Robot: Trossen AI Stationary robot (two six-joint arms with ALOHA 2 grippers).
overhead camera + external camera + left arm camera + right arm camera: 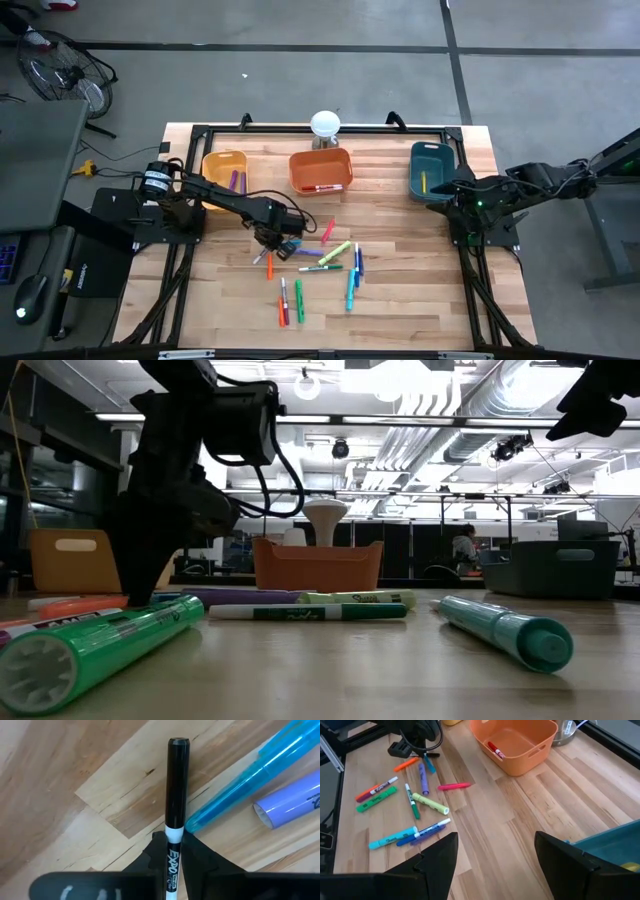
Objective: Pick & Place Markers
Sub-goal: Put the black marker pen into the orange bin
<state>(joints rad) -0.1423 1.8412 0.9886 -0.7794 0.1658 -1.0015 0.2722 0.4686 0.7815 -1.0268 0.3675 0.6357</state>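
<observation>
At the near edge of the marker scatter, well short of the orange bin (321,171): loose markers lying flat on the wooden table (400,290) — a green one (298,300) and an orange-red one (282,302) nearest, teal (351,288) and blue (357,262) just beyond, all apart from either gripper.

Farther in, on the scatter's left fringe and closer to the orange bin: the left gripper (270,240), lowered to the tabletop, fingers (200,860) drawn narrow around a black-capped Expo marker (176,805). In the left wrist view, marker pinched between the jaws, cap projecting forward, still flat on the wood. A translucent blue marker (250,780) touching it on one side, a purple one (290,802) just past that.

Beyond, along the far edge: yellow bin (224,170), orange bin with a red marker (327,187) inside, teal bin (431,166). Beside the teal bin, the right gripper (455,192), waiting, fingers spread wide, holding nothing.

Risks, as judged from here: grip sitting on the marker's body rather than mid-length, so possible tilting or slipping on lift; the touching blue marker likely to be dragged or rolled along; a round barrel prone to twisting out under a light pinch.
</observation>
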